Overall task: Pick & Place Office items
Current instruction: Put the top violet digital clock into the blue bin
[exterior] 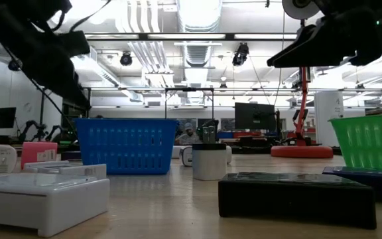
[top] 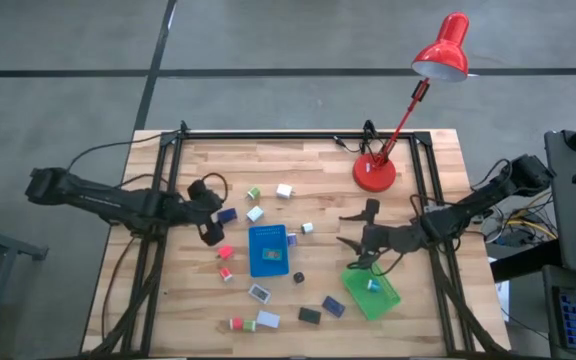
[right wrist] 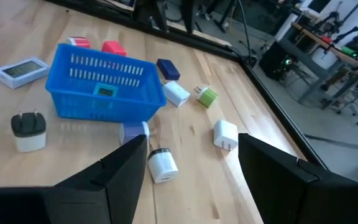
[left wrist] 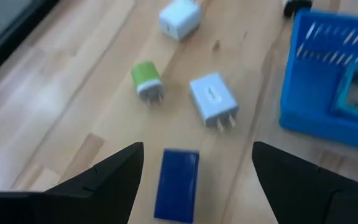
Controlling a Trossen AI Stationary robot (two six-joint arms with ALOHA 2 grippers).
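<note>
Your wooden table [top: 298, 170] carries two baskets: the blue tray [top: 268, 250] near the middle, with one small item already lying in it, and the green tray [top: 372, 291] toward the right, also holding one. The red desk lamp [top: 375, 172] stands at the far edge. The rest of the office items lie scattered around the blue tray, most of them not yet sorted.

Your left gripper [top: 211, 212] hangs just left of the blue tray with its fingers spread wide and nothing between them. Your right gripper [top: 359, 228] hovers between the two trays, near the green one's far end, its fingers also parted and empty.

The piece to watch is the navy block [left wrist: 177, 184]. In the left wrist view it sits between the two fingers, nearer the left one, its long axis running straight ahead along the line of the fingers, so they would likely close across its narrow width. The left arm is clearly the nearer. Just beyond lie a light blue plug [left wrist: 214, 100] and a green plug [left wrist: 146, 79], close enough that a descent drifting forward might nudge them.
</note>
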